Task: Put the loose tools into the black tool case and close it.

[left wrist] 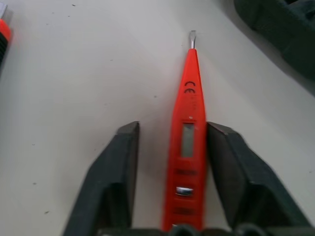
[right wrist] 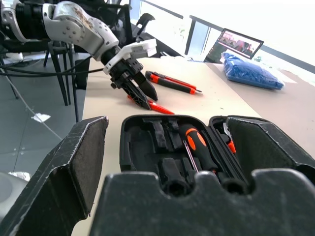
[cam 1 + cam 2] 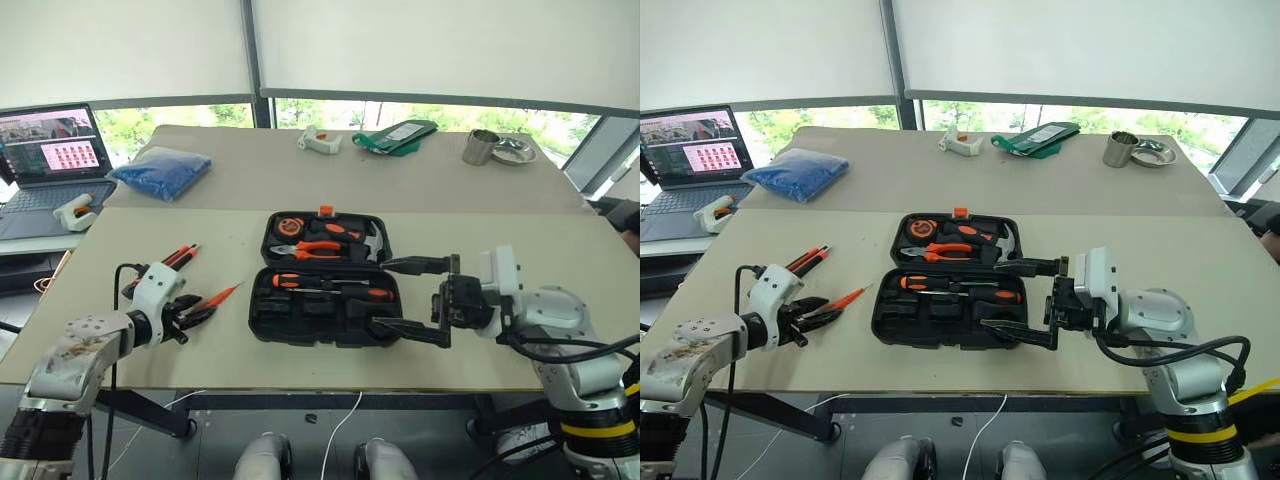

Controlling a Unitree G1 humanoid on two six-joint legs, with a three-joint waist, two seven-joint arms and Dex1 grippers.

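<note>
The black tool case [image 3: 258, 322] lies open mid-table, lid flat behind the base. Orange-handled pliers, a hammer and a tape measure sit in the lid, and a black-and-orange screwdriver [image 3: 330, 285] lies in the base. To its left, the slim orange tester screwdriver [image 1: 189, 123] lies on the table between the fingers of my left gripper [image 3: 192, 315]. One finger touches it; a gap shows beside the other. An orange-and-black utility knife [image 3: 176, 257] lies just beyond. My right gripper [image 3: 413, 298] hangs open at the case's right end, pointing left, nothing between its fingers.
A blue bag [image 3: 160, 170] and an open laptop [image 3: 50, 160] are at the far left. Along the back edge are a white device [image 3: 320, 140], a green item [image 3: 395, 137], a metal cup [image 3: 480, 147] and a dish [image 3: 515, 152].
</note>
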